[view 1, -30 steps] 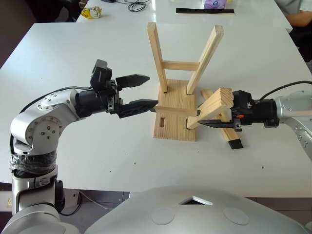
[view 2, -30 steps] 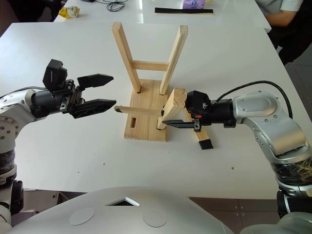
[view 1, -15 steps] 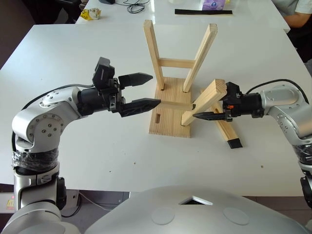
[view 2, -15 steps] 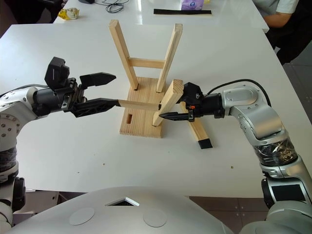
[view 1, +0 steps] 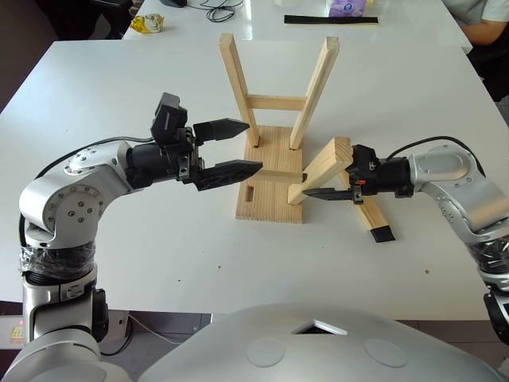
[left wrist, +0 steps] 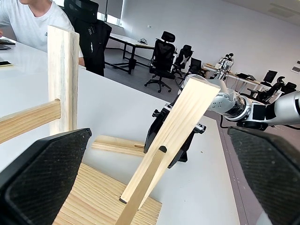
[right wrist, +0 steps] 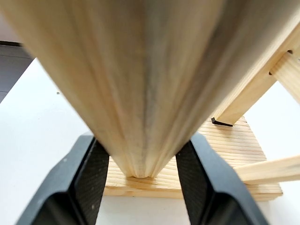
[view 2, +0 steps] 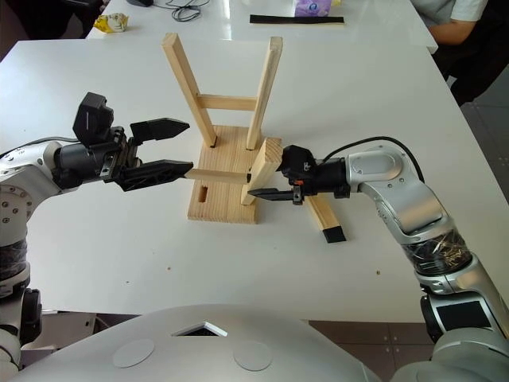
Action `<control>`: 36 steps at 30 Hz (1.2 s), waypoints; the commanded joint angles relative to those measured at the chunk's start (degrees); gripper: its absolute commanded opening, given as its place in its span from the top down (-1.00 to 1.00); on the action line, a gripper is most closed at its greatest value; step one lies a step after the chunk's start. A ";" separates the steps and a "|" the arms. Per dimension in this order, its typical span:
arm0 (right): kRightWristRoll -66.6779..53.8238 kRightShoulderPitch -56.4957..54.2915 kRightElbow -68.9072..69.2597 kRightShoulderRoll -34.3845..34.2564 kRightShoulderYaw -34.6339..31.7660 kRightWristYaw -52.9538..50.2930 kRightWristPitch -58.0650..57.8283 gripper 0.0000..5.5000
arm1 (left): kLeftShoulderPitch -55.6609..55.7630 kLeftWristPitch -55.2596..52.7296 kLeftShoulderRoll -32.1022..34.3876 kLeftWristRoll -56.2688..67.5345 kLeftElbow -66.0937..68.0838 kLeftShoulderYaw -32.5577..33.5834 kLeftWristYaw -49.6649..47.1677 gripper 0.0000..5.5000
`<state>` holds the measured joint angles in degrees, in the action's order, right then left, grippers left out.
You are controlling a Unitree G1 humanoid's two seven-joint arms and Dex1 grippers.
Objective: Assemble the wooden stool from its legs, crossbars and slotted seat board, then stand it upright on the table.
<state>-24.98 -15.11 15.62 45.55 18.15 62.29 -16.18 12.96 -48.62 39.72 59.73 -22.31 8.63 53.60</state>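
On the middle of the white counter (view 1: 119, 79) lies the pale slotted wooden seat board (view 1: 266, 205), flat and underside up. A far pair of square wooden legs (view 1: 238, 87) joined by a short crossbar (view 1: 274, 102) already stands in its far edge. At the board's near right corner a third pale wooden leg (view 1: 324, 163) leans steeply to the right, its foot resting on or just at the board. The right gripper (view 1: 320, 188) has its jaws clenched on this leg from both sides, as the right wrist view shows plainly. A thin wooden crossbar (view 1: 280, 172), fitted into that leg, runs leftward from it across the board. Its free end lies at the lower fingertip of the left gripper (view 1: 254, 146), whose jaws are spread wide and grasp nothing; we cannot tell whether the tip touches the bar. A narrow slot (view 1: 250, 193) near the board's near left side is unfilled. A fourth wooden leg with a black end cap (view 1: 374, 223) lies on the counter just right of the board, under the right arm.

We judge the step in hand to be seating the third leg. Next, we think, the right gripper will open and let go of the still-leaning leg.
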 commanded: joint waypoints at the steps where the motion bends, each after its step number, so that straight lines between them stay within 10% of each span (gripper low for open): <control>1: 10.08 6.54 -4.60 2.55 9.30 0.55 -4.85 0.26 | 1.39 -0.32 -0.09 0.16 0.21 -0.11 -0.41 -0.96; 15: 10.46 5.58 -4.97 -0.81 6.12 -1.56 -7.47 -0.36 | 1.82 0.08 -0.25 0.12 1.14 0.96 -0.81 -0.96; 28: 9.56 27.06 17.87 10.57 -21.27 -11.76 -19.09 -0.37 | 4.90 -2.83 4.27 10.62 1.55 16.83 -9.89 -0.96; 36: 7.53 30.73 30.84 2.69 -22.16 -26.41 -40.57 -0.37 | 1.27 -0.11 1.34 2.13 -2.52 18.54 -30.41 -0.96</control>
<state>-19.02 15.07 45.22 50.22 -5.31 40.29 -53.53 14.76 -49.90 42.01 65.09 -24.24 27.13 27.92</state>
